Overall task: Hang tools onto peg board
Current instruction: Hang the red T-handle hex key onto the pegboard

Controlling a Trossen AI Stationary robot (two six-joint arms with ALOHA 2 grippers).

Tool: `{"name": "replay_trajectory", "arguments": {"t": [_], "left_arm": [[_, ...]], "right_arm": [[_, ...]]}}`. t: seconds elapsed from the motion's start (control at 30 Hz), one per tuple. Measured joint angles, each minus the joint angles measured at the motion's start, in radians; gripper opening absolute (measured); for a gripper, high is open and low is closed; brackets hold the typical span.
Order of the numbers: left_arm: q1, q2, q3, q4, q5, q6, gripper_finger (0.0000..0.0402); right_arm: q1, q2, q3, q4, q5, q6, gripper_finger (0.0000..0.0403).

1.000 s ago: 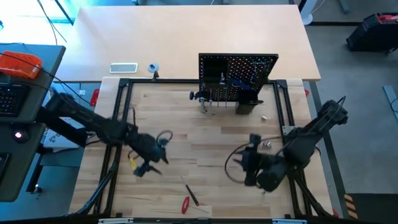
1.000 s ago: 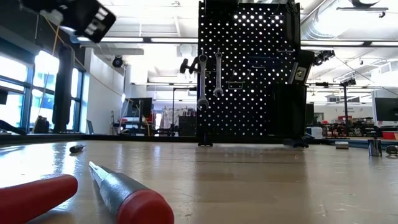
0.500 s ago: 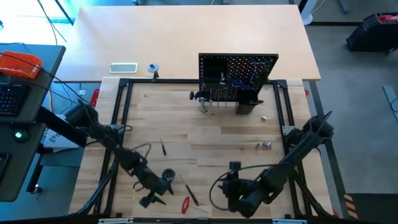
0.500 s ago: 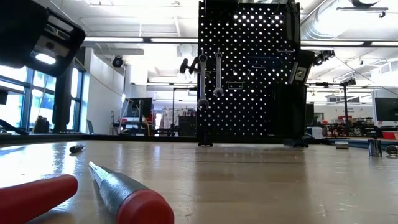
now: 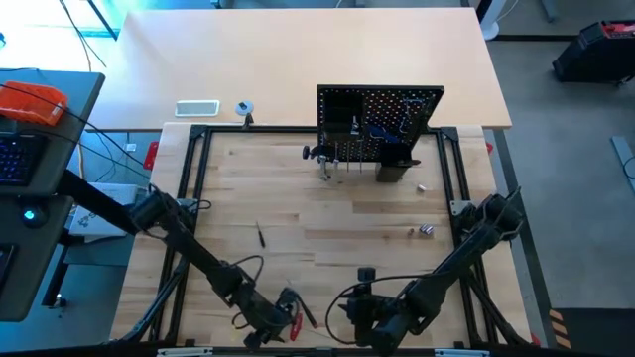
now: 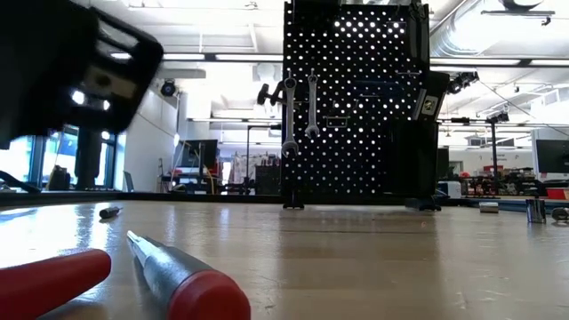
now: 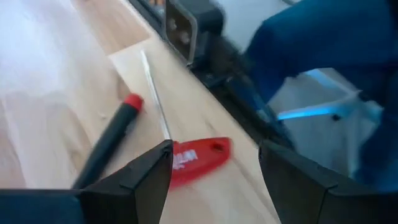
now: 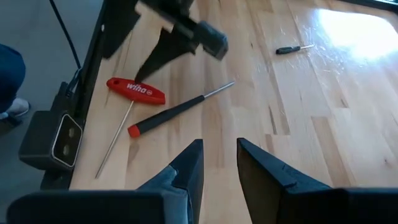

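Red plastic marks the two tools we are after: a red T-handled hex key (image 8: 135,91) and a black-shafted screwdriver with a red cap (image 8: 177,108), lying close together but apart near the front edge of the pale wooden bench (image 5: 337,213), well apart from the black perforated peg board (image 5: 379,124). We judge the left end effector (image 7: 214,165) hovers over the red handle, fingers spread wide, to pick it up. The key's long axis runs toward the bench edge. The right end effector (image 8: 217,165), nearby, stands part-open and empty.
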Motion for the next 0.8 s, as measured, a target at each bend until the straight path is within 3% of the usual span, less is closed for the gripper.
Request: {"name": "replay_trajectory", "arguments": {"t": [0.4,0.8], "left_arm": [[0.012,0.122,0.082,-0.001,-0.019,0.130,0.0229],[0.115,0.119,0.087,-0.197,-0.013,0.139,0.0227]], "right_arm": [[0.021,0.001,0.000,0.014,0.036,0.028,0.0090],[0.023,0.001,0.000,0.004,0.073,0.019,0.0090]]}}
